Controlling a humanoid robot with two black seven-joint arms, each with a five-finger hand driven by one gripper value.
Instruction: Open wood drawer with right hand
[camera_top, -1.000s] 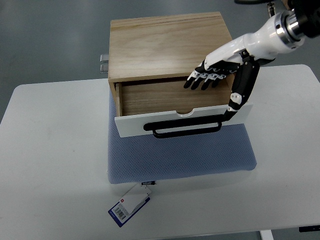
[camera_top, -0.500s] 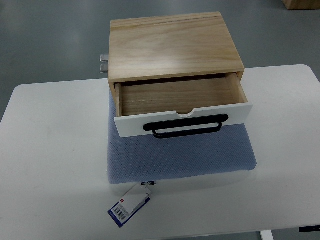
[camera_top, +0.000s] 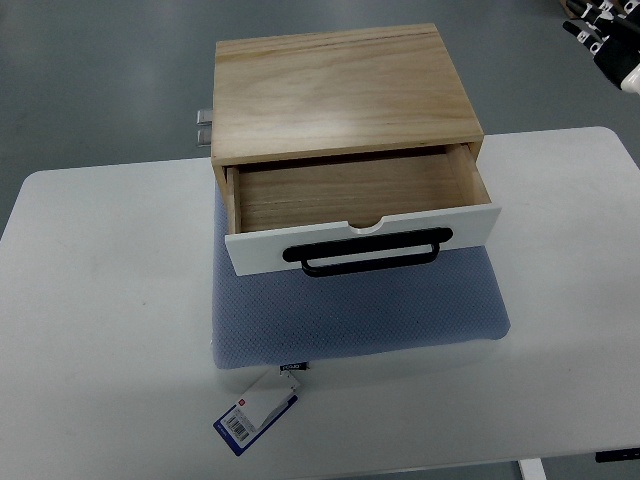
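Observation:
A light wood box (camera_top: 340, 90) stands on a blue-grey pad (camera_top: 360, 310) on the white table (camera_top: 100, 300). Its drawer (camera_top: 350, 190) is pulled out toward me and its wooden inside is empty. The drawer's white front (camera_top: 262, 250) carries a black bar handle (camera_top: 365, 255). Only part of my right hand (camera_top: 603, 38) shows, in the top right corner, well away from the box, with its fingers loosely extended and holding nothing. The left arm is out of view.
A white and blue tag (camera_top: 255, 412) hangs from the pad's front edge near the table's near side. A small metal fitting (camera_top: 204, 125) sticks out behind the box on its left. Grey floor lies beyond the table's far edge.
My right hand lifted off the open drawer, left the picture, and now shows only at the top right corner. The drawer stays open; box and pad sit slightly further left.

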